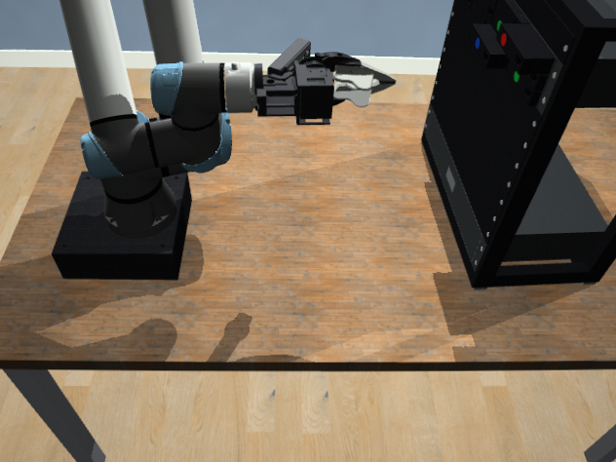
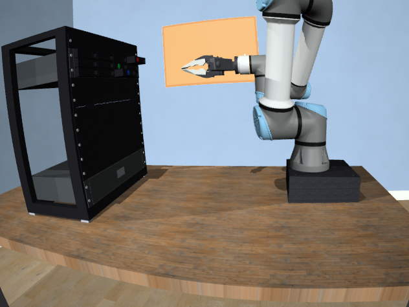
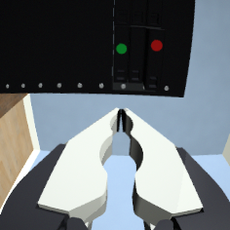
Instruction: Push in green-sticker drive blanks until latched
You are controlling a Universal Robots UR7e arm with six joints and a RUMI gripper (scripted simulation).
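Note:
The black rack (image 1: 517, 143) stands at the right of the table, and it also shows at the left in the exterior view (image 2: 76, 122). Near its top are drive blanks with round stickers: a green one (image 1: 499, 24), a red one (image 1: 503, 39), a blue one (image 1: 477, 43) and a lower green one (image 1: 516, 76). Some blanks stick out from the front face. The wrist view shows a green sticker (image 3: 121, 48) and a red sticker (image 3: 156, 45) side by side. My gripper (image 1: 390, 79) (image 2: 182, 68) is shut and empty. It hangs in the air, level with the blanks and well apart from the rack's front.
The arm's black base block (image 1: 122, 233) sits at the table's left. An orange panel (image 2: 210, 51) hangs on the wall behind the gripper. The table's front edge (image 1: 308, 365) runs across the lower part of the top view.

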